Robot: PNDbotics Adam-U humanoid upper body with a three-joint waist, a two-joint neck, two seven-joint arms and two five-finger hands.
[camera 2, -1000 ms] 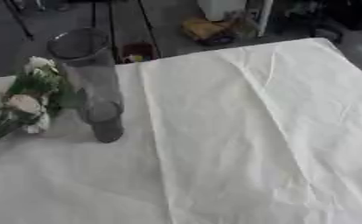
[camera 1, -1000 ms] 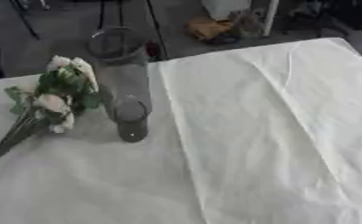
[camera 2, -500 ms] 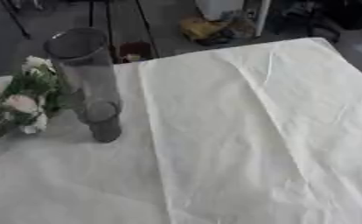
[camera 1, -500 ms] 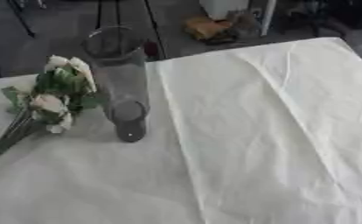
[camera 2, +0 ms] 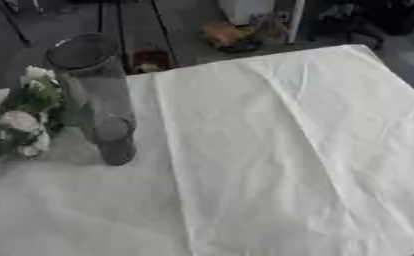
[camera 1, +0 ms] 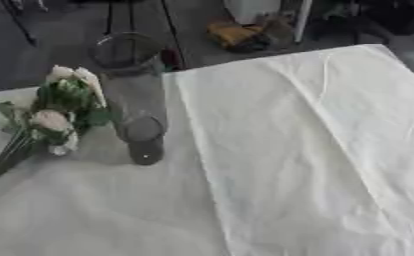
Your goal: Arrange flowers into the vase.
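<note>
A tall clear glass vase (camera 1: 133, 95) stands upright on the left part of the table (camera 1: 315, 150), which is covered with a white cloth (camera 1: 289, 125) that shows soft creases and a long fold line running from the far edge toward the near side, just right of the vase. The vase narrows toward the bottom, with an open round mouth at the top and a dark thick base; nothing shows inside it. Just left of the vase lie the flowers (camera 1: 57, 112), a bunch laid flat on the cloth: pale cream and pinkish blooms with green leaves at the far end, near the vase's side, and the stems (camera 1: 7, 160) running toward the near left corner, out of the left eye view's edge. Whether the leaves touch the glass cannot be told; they come close beside it. The flowers are outside the vase, none placed in it yet. The right and near parts of the cloth are bare of task things. Beyond the far edge of the table is a dark floor with a yellow-orange thing (camera 1: 232, 34) and a white box-like thing (camera 1: 254, 10), both blurred. Neither of the robot's hands shows in either view, so their state cannot be told.
</note>
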